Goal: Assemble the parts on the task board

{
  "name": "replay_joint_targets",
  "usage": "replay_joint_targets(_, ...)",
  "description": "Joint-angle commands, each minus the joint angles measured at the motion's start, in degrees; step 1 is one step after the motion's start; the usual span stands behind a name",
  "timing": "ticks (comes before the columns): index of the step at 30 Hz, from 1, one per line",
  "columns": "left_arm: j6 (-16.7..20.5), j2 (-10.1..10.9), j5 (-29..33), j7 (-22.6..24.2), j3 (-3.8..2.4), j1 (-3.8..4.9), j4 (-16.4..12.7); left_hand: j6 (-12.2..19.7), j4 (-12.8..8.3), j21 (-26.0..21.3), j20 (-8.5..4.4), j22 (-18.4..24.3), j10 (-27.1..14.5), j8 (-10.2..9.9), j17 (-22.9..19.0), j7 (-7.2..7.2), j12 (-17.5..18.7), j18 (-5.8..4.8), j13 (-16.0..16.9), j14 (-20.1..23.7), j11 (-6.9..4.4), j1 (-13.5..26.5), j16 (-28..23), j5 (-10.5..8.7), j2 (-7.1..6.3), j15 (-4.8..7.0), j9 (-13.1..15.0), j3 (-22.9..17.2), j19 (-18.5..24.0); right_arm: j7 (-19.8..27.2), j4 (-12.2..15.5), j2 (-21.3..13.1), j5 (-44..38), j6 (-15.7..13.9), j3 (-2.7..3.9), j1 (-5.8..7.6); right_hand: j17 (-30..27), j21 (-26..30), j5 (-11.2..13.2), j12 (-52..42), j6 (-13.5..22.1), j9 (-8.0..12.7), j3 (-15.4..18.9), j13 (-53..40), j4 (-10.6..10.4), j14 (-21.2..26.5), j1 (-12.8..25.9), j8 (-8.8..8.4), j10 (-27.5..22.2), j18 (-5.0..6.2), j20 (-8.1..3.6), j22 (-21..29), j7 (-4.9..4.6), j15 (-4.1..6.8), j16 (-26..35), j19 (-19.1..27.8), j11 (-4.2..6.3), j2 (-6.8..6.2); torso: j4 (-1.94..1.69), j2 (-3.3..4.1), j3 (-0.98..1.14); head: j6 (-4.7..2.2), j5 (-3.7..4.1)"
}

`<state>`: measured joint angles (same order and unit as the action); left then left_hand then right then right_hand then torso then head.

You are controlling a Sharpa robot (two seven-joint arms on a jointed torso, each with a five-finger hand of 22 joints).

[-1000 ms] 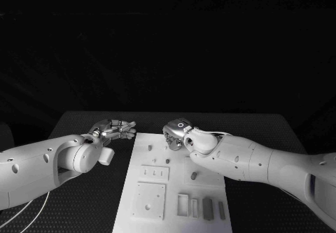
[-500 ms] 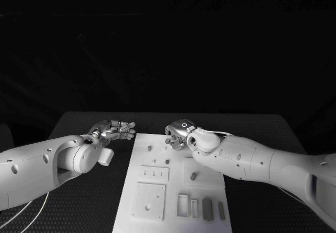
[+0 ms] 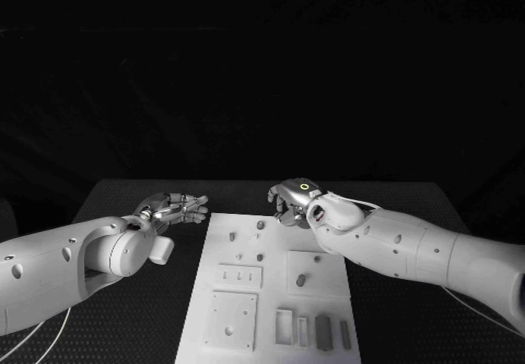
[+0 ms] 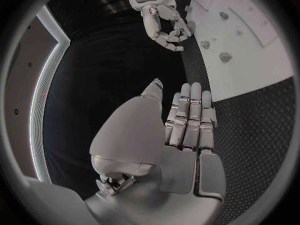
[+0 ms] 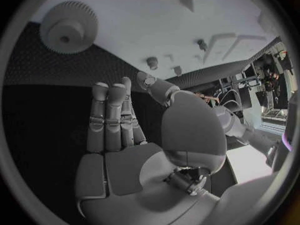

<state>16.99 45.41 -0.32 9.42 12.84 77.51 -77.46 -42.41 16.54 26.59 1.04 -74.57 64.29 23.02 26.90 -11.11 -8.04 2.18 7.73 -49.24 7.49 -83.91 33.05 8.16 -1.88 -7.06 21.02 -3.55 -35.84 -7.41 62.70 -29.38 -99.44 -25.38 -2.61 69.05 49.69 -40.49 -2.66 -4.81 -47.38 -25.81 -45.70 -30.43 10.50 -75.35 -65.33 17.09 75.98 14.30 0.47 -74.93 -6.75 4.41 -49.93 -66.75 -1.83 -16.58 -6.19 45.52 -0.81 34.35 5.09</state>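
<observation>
Hands sit empty, the right one's fingers bent: your left silver hand (image 3: 175, 207) left of the white rectangular task board (image 3: 274, 292) at mid-frame, your right silver hand (image 3: 293, 200) over its far edge, likely before picking small grey parts (image 3: 300, 280).

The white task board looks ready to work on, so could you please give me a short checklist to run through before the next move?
1. Left hand free: ok, it holds nothing and sits off the left edge of the white task board.
2. Right hand free: ok, the right wrist view shows an empty palm with bent fingers.
3. Board flat on the black table: ok.
4. Round toothed gear in reach: ok; it lies at the far edge of the board.
5. Small grey pegs upright in the board: cannot tell.
</observation>
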Motion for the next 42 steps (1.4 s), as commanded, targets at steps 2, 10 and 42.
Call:
replay_joint_targets(2,-1.4,0.5,-0.2,1.4,-0.09,0.37,-0.2,-0.1,0.1,-0.2,0.21,0.0,0.1,-0.3,-0.1,-0.39,0.3,0.17,0.0,0.2,0.22,-0.2,0.0,0.08,-0.26,0.03,0.0,0.1,-0.3,3.5,3.1,-2.9,6.0,-1.7,1.47,0.6,0.2,-0.6,-0.1,-0.4,0.0,-0.1,-0.6,-0.4,0.0,0.1,-0.6,0.36,0.7,0.7,-0.26,-1.4,-0.57,0.18,-0.5,0.0,0.14,0.04,0.17,0.04,-0.12,-0.96,0.78)
replay_joint_targets(10,-1.3,0.5,-0.2,1.6,-0.13,0.6,0.4,-0.6,0.1,-0.3,0.26,0.0,1.1,-0.3,-0.2,-0.16,0.0,0.16,0.3,0.3,-0.15,-0.6,0.0,0.64,-0.23,0.04,0.1,0.1,-0.2,10.6,5.8,-9.6,21.6,4.2,2.29,2.53,0.3,-0.9,-0.1,-1.6,-0.5,-0.3,-0.2,-2.5,0.2,1.5,-0.4,0.8,1.7,0.7,0.16,-1.3,-1.12,0.14,-0.9,1.3,0.15,-0.11,0.96,0.0,0.15,-1.21,1.06)
replay_joint_targets(42,-1.9,0.2,-0.2,1.4,-0.1,0.61,0.5,-1.0,0.1,-0.3,0.22,0.1,2.1,-0.4,-0.4,-0.03,-0.2,0.14,0.6,0.3,-0.58,-0.6,0.1,0.45,-0.12,0.05,0.3,0.4,-0.3,5.3,-1.3,-7.0,12.6,12.5,2.1,-0.35,11.5,-16.8,-1.1,-50.1,-0.6,0.5,10.4,-38.3,0.9,4.4,3.2,-1.27,-12.9,0.7,-2.27,-1.1,-1.77,-0.13,-18.9,3.1,-0.16,2.31,1.54,-0.05,0.28,-0.4,1.46)
